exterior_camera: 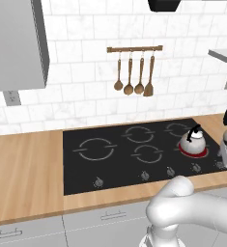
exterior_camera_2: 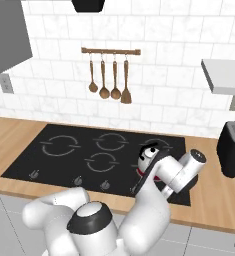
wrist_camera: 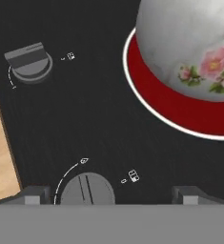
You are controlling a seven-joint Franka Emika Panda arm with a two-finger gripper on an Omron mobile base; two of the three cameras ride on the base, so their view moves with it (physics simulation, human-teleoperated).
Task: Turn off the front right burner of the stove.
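Observation:
The stove is a wide black glass cooktop with a row of small grey knobs along its front. Its front right burner glows red under a small steel kettle painted with flowers. In the hand view the red zone lies at the upper right. My gripper is open and hovers low over the stove's front right edge. One grey knob sits between its fingertips, nearer the left one, with no contact visible. A second knob lies at the upper left.
A black toaster stands on the wooden counter right of the stove. Wooden utensils hang on a rail on the tiled wall. My own arm covers part of the stove's right side in the right base view.

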